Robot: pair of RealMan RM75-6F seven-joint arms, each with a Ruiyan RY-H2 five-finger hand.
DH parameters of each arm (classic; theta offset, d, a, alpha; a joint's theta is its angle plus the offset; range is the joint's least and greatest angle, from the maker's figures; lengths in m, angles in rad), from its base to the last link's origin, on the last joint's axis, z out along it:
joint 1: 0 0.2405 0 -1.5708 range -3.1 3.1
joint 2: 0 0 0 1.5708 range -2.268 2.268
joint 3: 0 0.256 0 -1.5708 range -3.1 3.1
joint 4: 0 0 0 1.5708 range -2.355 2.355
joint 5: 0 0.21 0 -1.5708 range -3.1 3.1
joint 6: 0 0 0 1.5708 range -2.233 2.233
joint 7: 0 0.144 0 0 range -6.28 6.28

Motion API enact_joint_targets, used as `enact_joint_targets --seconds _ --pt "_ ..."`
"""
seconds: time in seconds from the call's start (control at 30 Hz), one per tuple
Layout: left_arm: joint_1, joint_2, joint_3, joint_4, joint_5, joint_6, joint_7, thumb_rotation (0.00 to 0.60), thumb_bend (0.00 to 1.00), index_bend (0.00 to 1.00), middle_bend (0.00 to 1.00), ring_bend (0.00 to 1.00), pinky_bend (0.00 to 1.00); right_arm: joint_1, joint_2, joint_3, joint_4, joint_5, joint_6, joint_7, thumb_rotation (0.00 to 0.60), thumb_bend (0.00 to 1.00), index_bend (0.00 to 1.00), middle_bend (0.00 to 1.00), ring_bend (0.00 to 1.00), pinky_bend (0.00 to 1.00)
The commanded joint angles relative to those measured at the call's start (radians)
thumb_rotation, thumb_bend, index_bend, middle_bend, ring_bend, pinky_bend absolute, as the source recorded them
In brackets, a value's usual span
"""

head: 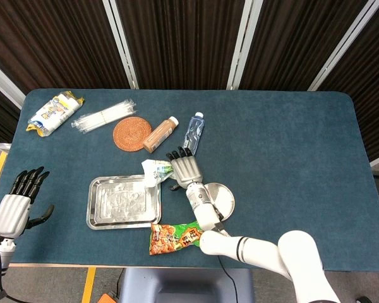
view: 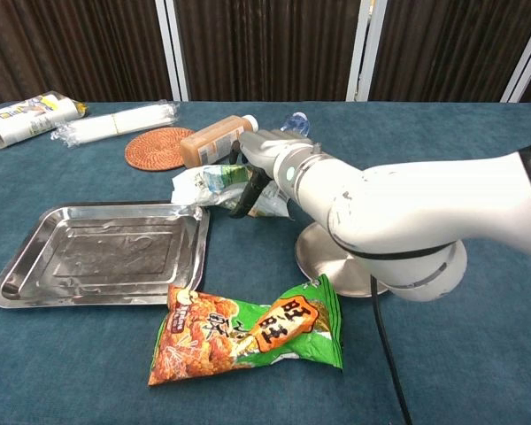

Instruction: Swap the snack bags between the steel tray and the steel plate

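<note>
Nearest, the green bag point(view: 248, 332) lies on the table point(view: 478, 354) before the empty tray point(view: 97, 252) and plate point(view: 332, 257). Beyond them, the right hand point(view: 261, 159) rests on the white bag point(view: 208, 184), fingers point(view: 244, 197) curled over it. Left hand point(head: 16, 205) hovers, fingers apart.

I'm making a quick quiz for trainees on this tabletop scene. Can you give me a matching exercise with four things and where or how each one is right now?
Things:
1. steel tray
2. orange-green snack bag
3. white-green snack bag
4. right hand

States:
A. lies on the cloth in front of the tray and plate
B. over the white-green bag, fingers down on it
C. holds nothing
D. lies behind the tray, under a hand

Pairs: 1-C, 2-A, 3-D, 4-B
</note>
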Motion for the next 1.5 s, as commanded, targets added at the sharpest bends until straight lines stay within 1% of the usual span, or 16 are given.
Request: enact_joint_targets --seconds 0.03,0.13,0.2,0.27,0.37,0.53,0.7,0.8,0.87,1.0,1.07,1.17,1.3,1.33,1.43,1.5 --pt "0.001 0.000 0.000 0.000 0.000 0.001 0.000 0.600 0.36 0.00 0.02 0.00 0.01 0.025 -0.041 -0.007 0.068 0.009 -0.020 0.017 0.600 0.31 0.43 0.35 0.21 0.32" --pt "0.000 0.000 -0.002 0.001 -0.001 -0.001 0.001 0.600 0.36 0.00 0.02 0.00 0.01 0.030 -0.058 -0.003 0.103 -0.005 -0.017 0.044 0.600 0.33 0.55 0.46 0.34 0.49" --pt "0.001 0.001 -0.002 0.002 -0.002 -0.001 -0.001 0.600 0.36 0.00 0.02 0.00 0.01 0.029 -0.062 -0.006 0.112 -0.031 -0.006 0.067 0.600 0.34 0.67 0.55 0.48 0.62" --pt "0.002 0.002 -0.003 0.002 -0.001 0.002 -0.003 0.600 0.36 0.00 0.02 0.00 0.01 0.025 -0.062 -0.010 0.112 -0.070 0.017 0.097 0.600 0.35 0.74 0.62 0.56 0.69" --pt "0.002 0.003 -0.003 -0.002 0.003 0.006 -0.001 0.600 0.36 0.00 0.02 0.00 0.01 0.009 -0.049 -0.013 0.092 -0.128 0.056 0.147 0.600 0.36 0.81 0.68 0.63 0.72" --pt "0.003 0.002 0.001 -0.007 0.009 0.006 0.006 0.600 0.36 0.00 0.02 0.00 0.01 -0.032 0.004 -0.033 0.009 -0.194 0.110 0.173 0.600 0.37 0.86 0.72 0.67 0.74" --pt "0.006 0.003 0.006 -0.015 0.019 0.013 0.018 0.600 0.36 0.00 0.02 0.00 0.01 -0.114 0.128 -0.059 -0.191 -0.233 0.172 0.174 0.600 0.37 0.87 0.73 0.67 0.74" --pt "0.004 0.002 0.009 -0.020 0.025 0.012 0.026 0.600 0.36 0.00 0.02 0.00 0.01 -0.169 0.234 -0.099 -0.340 -0.255 0.209 0.132 0.600 0.37 0.87 0.73 0.67 0.74" --pt "0.003 0.001 0.012 -0.023 0.029 0.010 0.032 0.600 0.36 0.00 0.02 0.00 0.01 -0.208 0.308 -0.142 -0.434 -0.269 0.229 0.093 0.600 0.38 0.87 0.73 0.67 0.74" --pt "0.000 -0.003 0.015 -0.029 0.036 0.008 0.045 0.600 0.36 0.00 0.02 0.00 0.01 -0.262 0.411 -0.231 -0.541 -0.298 0.249 0.034 0.600 0.38 0.86 0.73 0.68 0.74" --pt "-0.001 -0.005 0.017 -0.032 0.042 0.010 0.051 0.600 0.36 0.00 0.02 0.00 0.01 -0.282 0.436 -0.269 -0.557 -0.313 0.248 0.025 0.600 0.38 0.84 0.73 0.67 0.74" --pt "-0.003 -0.008 0.020 -0.036 0.050 0.009 0.057 0.600 0.36 0.00 0.02 0.00 0.01 -0.298 0.439 -0.303 -0.539 -0.316 0.226 0.037 0.600 0.37 0.81 0.73 0.66 0.73" --pt "-0.004 -0.008 0.024 -0.040 0.056 0.010 0.060 0.600 0.36 0.00 0.02 0.00 0.01 -0.307 0.414 -0.325 -0.500 -0.334 0.200 0.066 0.600 0.37 0.70 0.71 0.60 0.71" --pt "-0.004 -0.008 0.024 -0.040 0.057 0.011 0.060 0.600 0.36 0.00 0.02 0.00 0.01 -0.308 0.406 -0.327 -0.489 -0.341 0.199 0.071 0.600 0.37 0.65 0.68 0.57 0.70" --pt "-0.003 -0.005 0.025 -0.041 0.057 0.012 0.058 0.600 0.36 0.00 0.02 0.00 0.01 -0.307 0.392 -0.329 -0.469 -0.336 0.183 0.072 0.600 0.38 0.45 0.54 0.45 0.62" --pt "-0.002 -0.004 0.025 -0.040 0.056 0.013 0.054 0.600 0.36 0.00 0.02 0.00 0.01 -0.301 0.399 -0.332 -0.476 -0.310 0.154 0.055 0.600 0.37 0.24 0.42 0.34 0.51"
